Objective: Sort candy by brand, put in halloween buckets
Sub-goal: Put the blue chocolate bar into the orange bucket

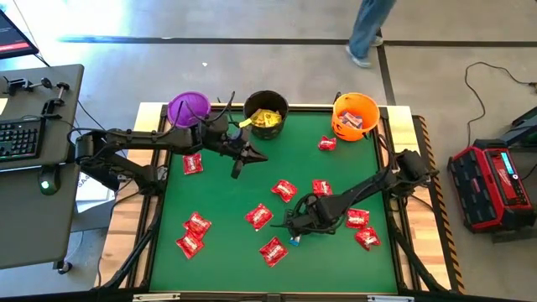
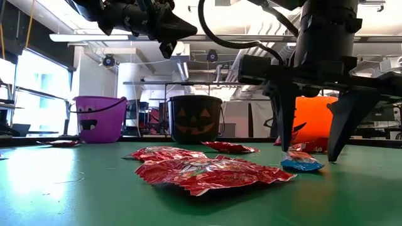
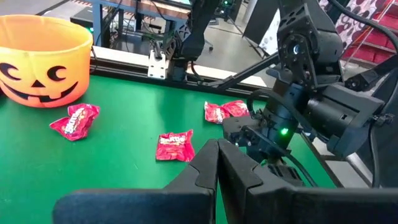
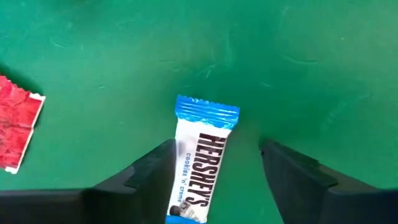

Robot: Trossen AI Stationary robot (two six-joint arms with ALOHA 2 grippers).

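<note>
A white-and-blue candy bar lies flat on the green mat, also seen in the low view. My right gripper points down over it, open, one finger on each long side, tips close to the mat. My left gripper hovers shut and empty above the mat near the black bucket, which holds yellow packets. The purple bucket and the orange bucket stand upright beside it along the far edge. Several red packets lie scattered on the mat. My right gripper comes from above with its fingers across the bar. One finger stands right at the bar's long side; I cannot tell whether it touches. The other finger stands clear of it. The bar lies flat on the mat.
Red packets lie close by: one just to the left, others to the right. A big red packet fills the low view's front. A desk with a keyboard stands left of the table. A person walks beyond it.
</note>
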